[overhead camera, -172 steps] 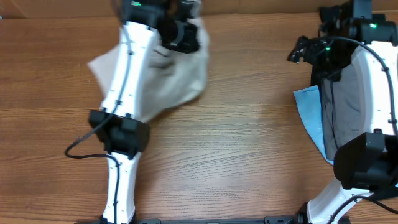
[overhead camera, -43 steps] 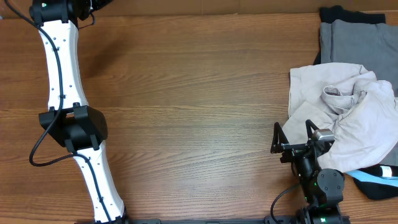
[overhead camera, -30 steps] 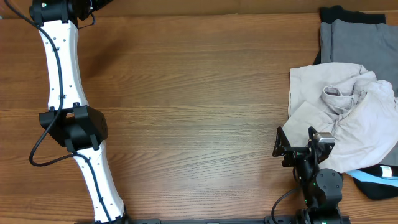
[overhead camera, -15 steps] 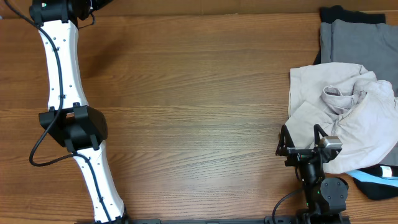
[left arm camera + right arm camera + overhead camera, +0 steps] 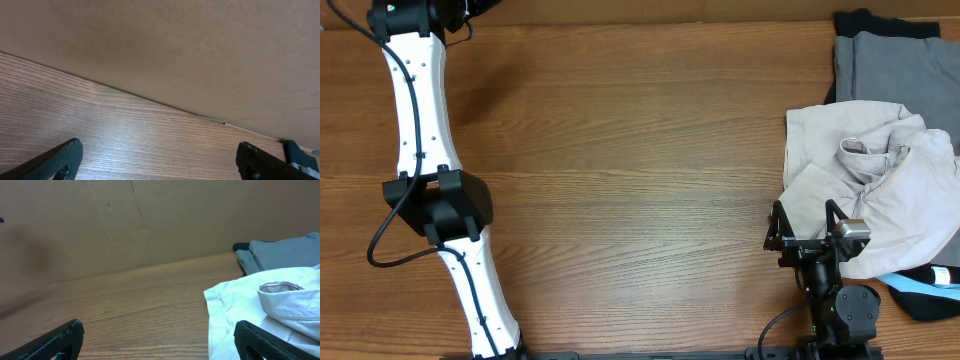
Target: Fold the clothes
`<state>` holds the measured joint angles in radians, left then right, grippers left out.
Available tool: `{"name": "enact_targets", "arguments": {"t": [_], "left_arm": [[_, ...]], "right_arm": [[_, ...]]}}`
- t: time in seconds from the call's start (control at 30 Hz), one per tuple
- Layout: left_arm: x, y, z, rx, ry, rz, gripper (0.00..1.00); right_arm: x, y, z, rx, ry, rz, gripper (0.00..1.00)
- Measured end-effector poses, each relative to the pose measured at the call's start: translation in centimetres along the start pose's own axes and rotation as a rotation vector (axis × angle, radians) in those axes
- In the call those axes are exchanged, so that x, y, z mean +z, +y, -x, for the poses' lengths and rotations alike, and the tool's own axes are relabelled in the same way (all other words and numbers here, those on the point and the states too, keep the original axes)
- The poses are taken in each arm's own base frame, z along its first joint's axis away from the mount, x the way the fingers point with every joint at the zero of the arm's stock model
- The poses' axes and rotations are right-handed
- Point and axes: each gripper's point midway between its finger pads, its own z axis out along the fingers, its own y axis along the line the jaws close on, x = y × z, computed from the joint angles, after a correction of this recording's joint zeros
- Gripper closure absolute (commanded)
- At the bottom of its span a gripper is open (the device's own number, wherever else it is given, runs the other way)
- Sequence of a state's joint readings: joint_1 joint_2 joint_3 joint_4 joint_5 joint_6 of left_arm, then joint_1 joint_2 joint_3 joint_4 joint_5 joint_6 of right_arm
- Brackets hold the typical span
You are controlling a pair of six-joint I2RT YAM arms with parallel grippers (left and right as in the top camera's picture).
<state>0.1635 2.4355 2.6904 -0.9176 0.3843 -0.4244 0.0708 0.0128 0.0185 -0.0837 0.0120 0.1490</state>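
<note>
Currently the cream shorts (image 5: pixel 875 190) lie in a crumpled, unfolded heap against the right edge of the worktop (image 5: pixel 640 180), about midway along it. Waistband is turned up and open near the top of the heap. The far edge of the heap meets a grey garment (image 5: pixel 898 68), which lies flat in the far right corner on top of a black piece (image 5: pixel 850 20). A light blue piece (image 5: pixel 918 287) and a second black garment (image 5: pixel 925 305) show from under the near side of the shorts, toward the near right corner.

Right gripper (image 5: pixel 807 228) is held well above the worktop near the near edge, just beside the left side of the heap, with its jaws spread and nothing between them. Cannot tell whether one finger touches the cloth. From the right wrist, the shorts (image 5: pixel 265 310) fill the lower right, with the grey garment (image 5: pixel 285 252) behind them.

Left arm (image 5: pixel 420 120) stretches along the left edge to the far left corner. Left gripper (image 5: pixel 159 147) points at bare wood and a cardboard wall (image 5: pixel 175 50), jaws spread wide and empty, well apart from all the clothes.
</note>
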Motion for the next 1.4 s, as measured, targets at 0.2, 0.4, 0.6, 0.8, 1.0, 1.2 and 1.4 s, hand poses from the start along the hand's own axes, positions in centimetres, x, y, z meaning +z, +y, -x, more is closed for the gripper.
{"name": "enact_targets", "arguments": {"t": [0.2, 0.4, 0.6, 0.8, 1.0, 1.2, 1.4], "left_arm": [[0.0, 0.0, 0.0, 0.0, 0.0, 0.0, 0.0], [0.1, 0.2, -2.3, -0.025, 0.081, 0.031, 0.0], [-2.7, -2.9, -6.0, -0.019, 0.178, 0.043, 0.0], [-12.9, -8.6, -10.7, 0.041, 0.19, -0.011, 0.0], [-20.2, -8.2, -14.5, 0.12, 0.046, 0.007, 0.0], [-21.3, -4.6, -16.7, 0.241, -0.224, 0.024, 0.0], [-24.2, -2.2, -21.1, 0.371, -0.455, -0.031, 0.0]], "right_arm": [[0.0, 0.0, 0.0, 0.0, 0.0, 0.0, 0.0], [0.0, 0.0, 0.0, -0.001, 0.0, -0.001, 0.0], [0.0, -0.1, 0.0, 0.0, 0.0, -0.003, 0.0], [0.0, -0.1, -0.1, -0.001, 0.003, -0.004, 0.0], [0.0, -0.1, -0.1, -0.001, 0.005, -0.004, 0.0], [0.0, -0.1, -0.1, -0.001, 0.004, -0.005, 0.0], [0.0, -0.1, -0.1, 0.0, 0.005, -0.005, 0.0]]}}
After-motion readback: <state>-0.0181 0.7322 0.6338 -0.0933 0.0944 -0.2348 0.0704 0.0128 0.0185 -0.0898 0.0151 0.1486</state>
